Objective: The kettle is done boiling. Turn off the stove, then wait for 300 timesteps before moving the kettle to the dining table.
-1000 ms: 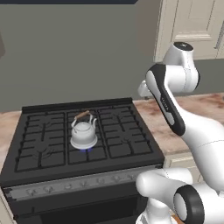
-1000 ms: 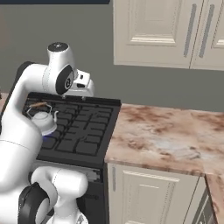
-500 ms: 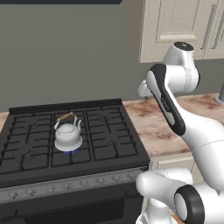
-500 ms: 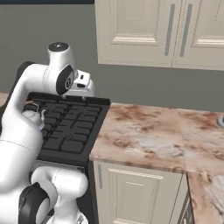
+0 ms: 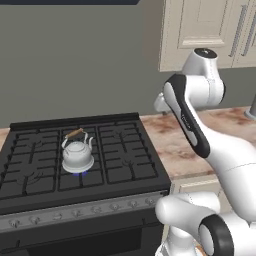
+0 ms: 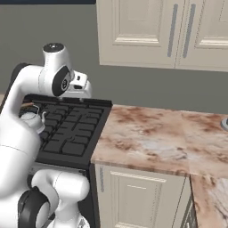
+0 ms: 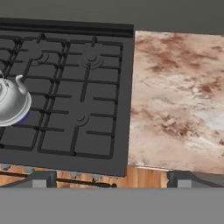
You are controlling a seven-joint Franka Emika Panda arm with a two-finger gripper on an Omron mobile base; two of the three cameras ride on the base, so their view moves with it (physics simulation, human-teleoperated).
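Note:
The silver-grey kettle (image 5: pixel 77 153) stands upright on a middle burner of the black stove (image 5: pixel 120 165), with a blue flame (image 5: pixel 77 173) showing beneath it. In the hand view the kettle (image 7: pixel 10 103) sits at the left edge of the picture. The stove's grey knob strip (image 5: pixel 75 213) runs along its front. My gripper (image 7: pixel 111 181) is open and empty, its fingertips (image 7: pixel 40 179) wide apart. It hangs high over the stove's right edge (image 6: pixel 83 91), well right of the kettle (image 6: pixel 29 118), which my arm partly hides. The dining table is out of view.
A marbled countertop (image 6: pixel 156 138) over cream cabinets (image 6: pixel 133 196) adjoins the stove on the right. Cream wall cabinets (image 6: pixel 169 31) hang above it, against a grey wall behind. A small grey object (image 6: pixel 225 123) sits at the counter's far right edge.
The whole picture slid left in both base views as the base drove right, then settled. Kettle and stove stayed put, and my arm shifted slightly left.

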